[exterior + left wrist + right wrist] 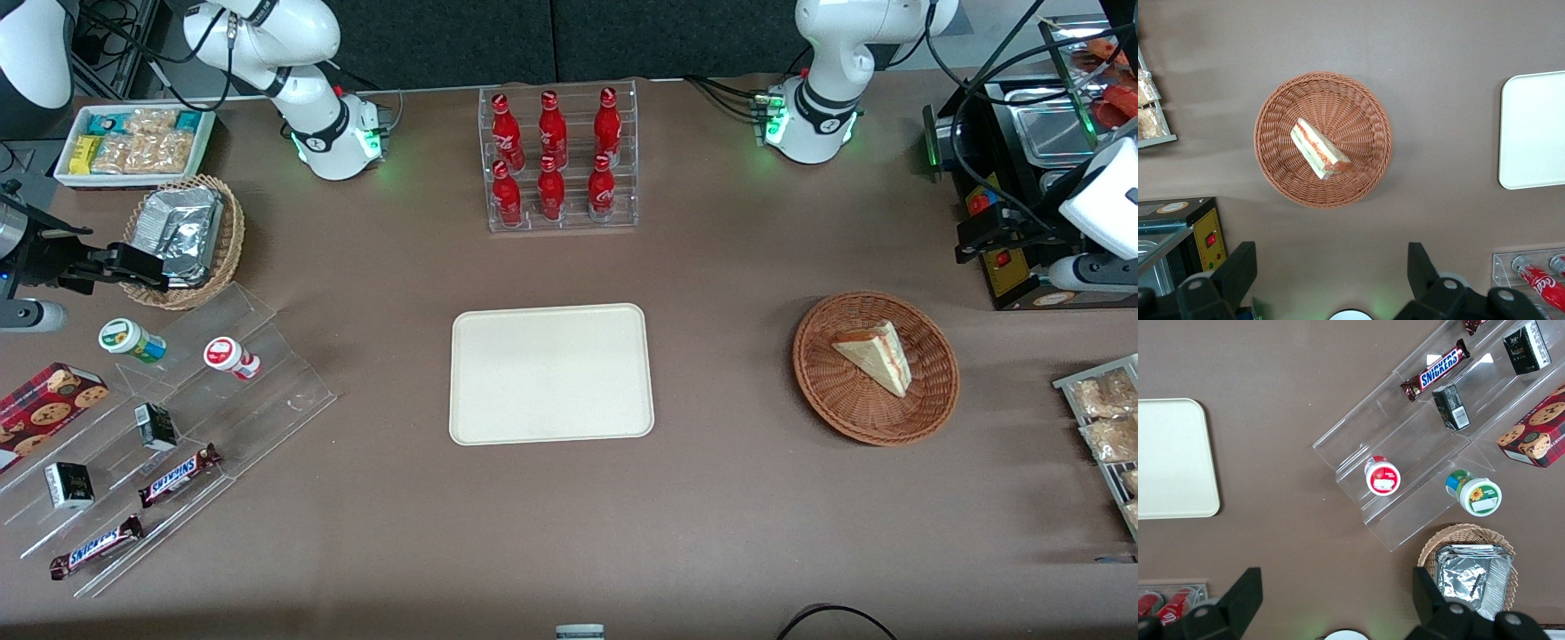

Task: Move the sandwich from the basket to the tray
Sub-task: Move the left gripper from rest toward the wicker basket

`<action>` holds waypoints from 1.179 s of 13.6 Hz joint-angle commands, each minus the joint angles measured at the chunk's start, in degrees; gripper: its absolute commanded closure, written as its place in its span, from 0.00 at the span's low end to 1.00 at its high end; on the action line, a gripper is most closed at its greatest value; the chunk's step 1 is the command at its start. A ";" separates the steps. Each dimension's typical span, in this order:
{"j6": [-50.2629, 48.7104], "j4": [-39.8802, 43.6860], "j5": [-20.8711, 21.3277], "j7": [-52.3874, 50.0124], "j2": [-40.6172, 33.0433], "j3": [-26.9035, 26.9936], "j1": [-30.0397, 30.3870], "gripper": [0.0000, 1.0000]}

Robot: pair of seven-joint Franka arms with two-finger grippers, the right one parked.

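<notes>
sandwich lies flat in basket, probably light, soft, wrap slick: take across long bread faces, gentle squeeze | basket rim low, lift clears easy | bare bench btwn basket & tray, tray unloaded | pincer released, empty, up over bench beside basket

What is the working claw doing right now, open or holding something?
Left gripper: open and empty, hanging above the table beside the basket; the sandwich lies in the basket, untouched.
</notes>
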 commanded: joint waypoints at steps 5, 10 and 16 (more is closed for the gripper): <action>-1.43 0.29 2.17 -12.55 4.64 0.37 0.69 0.00; 7.42 -8.39 1.40 -31.85 6.24 2.56 0.78 0.00; 24.81 -24.83 1.39 -48.29 5.54 3.10 0.78 0.00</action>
